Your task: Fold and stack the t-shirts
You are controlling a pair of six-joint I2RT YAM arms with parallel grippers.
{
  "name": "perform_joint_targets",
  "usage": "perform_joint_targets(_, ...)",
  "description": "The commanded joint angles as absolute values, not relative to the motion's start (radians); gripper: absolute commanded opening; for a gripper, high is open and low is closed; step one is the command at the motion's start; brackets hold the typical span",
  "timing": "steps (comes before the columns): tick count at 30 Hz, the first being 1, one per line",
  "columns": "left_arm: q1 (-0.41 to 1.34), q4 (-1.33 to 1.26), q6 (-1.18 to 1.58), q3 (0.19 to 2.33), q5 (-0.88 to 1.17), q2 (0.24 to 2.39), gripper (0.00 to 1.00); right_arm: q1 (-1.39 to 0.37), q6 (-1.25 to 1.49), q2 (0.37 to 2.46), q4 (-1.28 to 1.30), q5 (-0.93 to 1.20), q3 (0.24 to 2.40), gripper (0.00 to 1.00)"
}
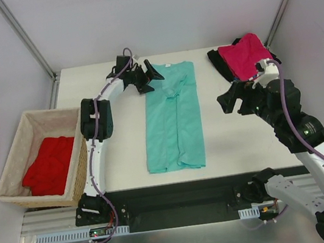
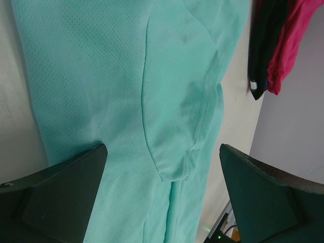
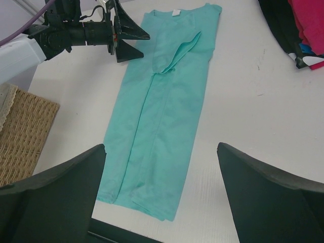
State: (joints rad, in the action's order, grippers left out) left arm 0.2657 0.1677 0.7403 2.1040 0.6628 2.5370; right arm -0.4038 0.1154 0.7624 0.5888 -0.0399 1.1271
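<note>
Teal-green t-shirt (image 1: pixel 173 120) lies folded into a long strip mid-table (image 1: pixel 121 158). Over its far left edge, by the folded-in sleeve, the left gripper (image 1: pixel 154 79) hovers, jaws spread wide and empty. The right gripper (image 1: pixel 225 102), equally spread and holding nothing, hangs right of the strip, near the magenta-pink t-shirt (image 1: pixel 250 55).

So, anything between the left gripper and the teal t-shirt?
Nothing visible. The open left gripper is at the collar end of the teal t-shirt; its wrist view shows only bare cloth ahead.
</note>
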Motion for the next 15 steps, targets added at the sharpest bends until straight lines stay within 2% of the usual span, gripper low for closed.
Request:
perform_joint_targets(1, 0.247, 0.256, 0.693, 2.056, 0.558, 2.491, 0.98, -0.408, 0.127, 0.762, 0.571, -0.025, 1.135, 0.97)
perform_joint_targets(9, 0.247, 0.258, 0.678, 2.043, 0.554, 2.459, 0.97, -0.410, 0.129, 0.764, 0.571, -0.028, 1.126, 0.97)
perform_joint_targets(15, 0.252, 0.258, 0.612, 2.008, 0.580, 2.323, 0.98, -0.411, 0.124, 0.759, 0.566, -0.035, 1.124, 0.97)
